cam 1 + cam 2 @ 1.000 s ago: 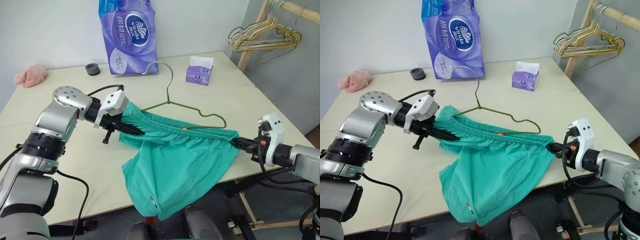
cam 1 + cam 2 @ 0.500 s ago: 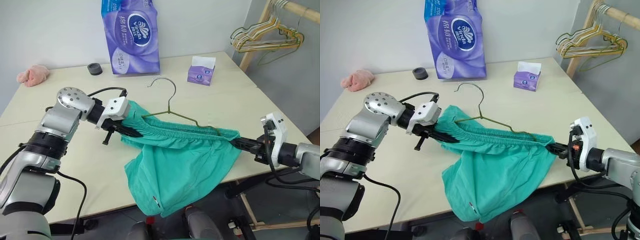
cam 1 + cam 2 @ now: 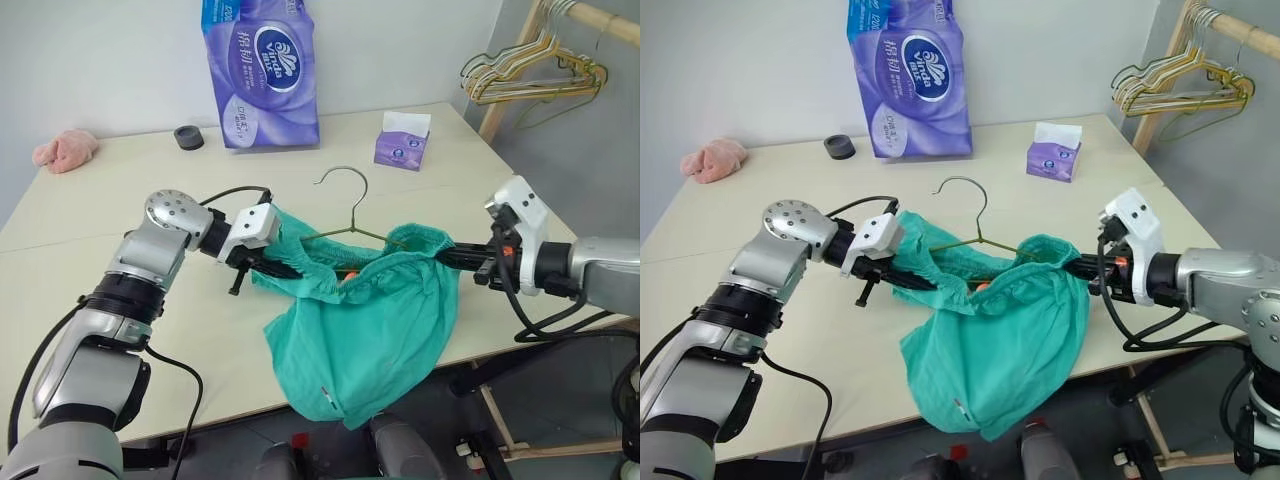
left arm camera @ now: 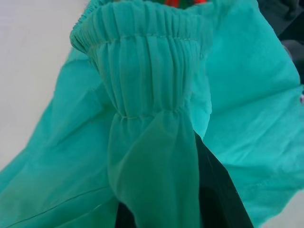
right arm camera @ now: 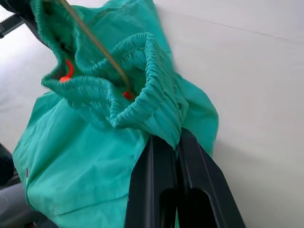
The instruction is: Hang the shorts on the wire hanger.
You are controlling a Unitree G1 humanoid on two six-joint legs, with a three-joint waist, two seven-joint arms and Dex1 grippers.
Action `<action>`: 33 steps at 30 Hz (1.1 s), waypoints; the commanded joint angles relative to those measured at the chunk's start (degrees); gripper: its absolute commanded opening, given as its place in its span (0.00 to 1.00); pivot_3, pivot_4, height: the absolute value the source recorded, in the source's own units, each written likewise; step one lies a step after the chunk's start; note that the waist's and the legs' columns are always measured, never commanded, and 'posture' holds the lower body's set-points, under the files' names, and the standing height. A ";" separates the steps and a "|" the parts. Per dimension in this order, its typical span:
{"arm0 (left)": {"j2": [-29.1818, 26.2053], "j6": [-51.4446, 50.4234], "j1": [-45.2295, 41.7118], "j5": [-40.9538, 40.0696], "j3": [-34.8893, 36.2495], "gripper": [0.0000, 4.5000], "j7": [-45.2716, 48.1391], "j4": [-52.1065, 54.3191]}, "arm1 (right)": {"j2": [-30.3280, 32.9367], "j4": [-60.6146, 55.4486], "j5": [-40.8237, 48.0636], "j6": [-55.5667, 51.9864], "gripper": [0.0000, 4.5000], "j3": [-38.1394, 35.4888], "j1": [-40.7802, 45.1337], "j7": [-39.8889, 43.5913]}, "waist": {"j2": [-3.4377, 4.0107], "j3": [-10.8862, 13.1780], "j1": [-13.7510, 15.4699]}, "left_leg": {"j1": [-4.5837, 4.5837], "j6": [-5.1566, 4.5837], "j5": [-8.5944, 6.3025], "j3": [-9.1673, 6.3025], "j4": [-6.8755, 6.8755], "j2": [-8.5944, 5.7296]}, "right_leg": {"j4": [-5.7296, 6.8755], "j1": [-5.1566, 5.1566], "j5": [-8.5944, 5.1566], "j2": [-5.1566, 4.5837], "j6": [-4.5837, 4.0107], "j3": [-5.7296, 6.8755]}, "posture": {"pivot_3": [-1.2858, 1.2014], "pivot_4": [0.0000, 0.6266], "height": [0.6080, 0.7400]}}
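You've got the tabletop with the shorts draped over its near edge, about mid-way along, legs hanging off below the edge. The waistband is bunched up w/ the hanger threaded thru it: hook standing up above the fabric, one arm of the wire running down into the waist opening, seen in the right wrist view.

Left pincer is clamped tight on the waistband's left end, fabric gathered over the fingers. Right pincer is likewise closed hard on the right end, both fingers pressed together w/ the elastic pinched between.

Judgement: you're mid-step, working the waistband onto the wire. Band is slack and folded in on itself, so the far shoulder of the hanger is prob. not seated; can't tell for sure, cloth hides it.

To do it well:
- Keep the left grip firm; release the right end now.
- Spread the pincers apart along the near edge to re-tension the band, so the wire's ends have room to slip inside.
- Move slow; hanger is loose and could tip or slide out of the opening.
- Watch the hook stays clear of the fabric.
- Keep the hanging legs from dragging the lot off the edge.

Tissue box and big purple pack sit near the far edge, well apart.
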State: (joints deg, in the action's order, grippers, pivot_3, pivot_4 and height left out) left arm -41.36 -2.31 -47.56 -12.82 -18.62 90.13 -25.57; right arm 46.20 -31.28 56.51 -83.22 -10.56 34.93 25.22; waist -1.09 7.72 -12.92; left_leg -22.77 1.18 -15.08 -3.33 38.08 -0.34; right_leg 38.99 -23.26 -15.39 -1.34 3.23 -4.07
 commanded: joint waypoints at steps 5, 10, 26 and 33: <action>1.76 1.96 0.38 1.83 2.25 0.00 -2.16 2.46 | 1.57 -1.19 0.87 1.07 0.00 5.41 7.91 4.40 | 0.00 0.00 -0.24 | 0.01 0.00 0.00 -0.02 0.00 0.01 | 0.00 -0.01 0.00 -0.01 0.00 0.00 | 0.40 0.16 1.00; 3.35 2.34 0.62 2.81 2.51 0.00 -4.26 2.42 | 2.14 -0.87 -2.82 2.94 0.00 10.20 8.96 4.94 | 0.01 -0.01 -0.35 | -0.02 0.00 0.00 -0.04 0.01 -0.01 | 0.00 -0.02 0.00 -0.04 0.00 0.02 | 0.40 0.16 1.00; 8.90 -0.26 5.35 2.25 4.72 0.00 -12.09 7.26 | 13.11 -5.14 -11.58 12.68 0.68 13.77 7.52 14.01 | 0.02 -0.01 -1.50 | -0.03 0.00 0.00 -0.11 -0.01 -0.01 | -0.01 -0.03 0.00 -0.07 0.00 0.08 | 0.39 0.16 1.00; 9.84 -1.06 6.26 1.36 5.13 0.00 -11.82 8.42 | 25.43 -4.11 -19.00 19.64 0.68 13.36 0.71 19.64 | 0.03 -0.01 -1.49 | -0.02 0.00 0.00 -0.06 -0.01 -0.03 | -0.04 -0.03 0.00 -0.10 0.01 0.07 | 0.39 0.16 1.00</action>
State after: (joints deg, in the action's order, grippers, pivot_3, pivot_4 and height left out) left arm -31.48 -3.60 -40.78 -10.05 -15.49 78.24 -19.36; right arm 70.00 -35.61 39.92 -66.10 4.35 36.49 43.65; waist -1.06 7.70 -14.41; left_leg -22.78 1.19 -15.08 -3.35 38.06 -0.36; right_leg 38.95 -23.29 -15.40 -1.42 3.23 -4.03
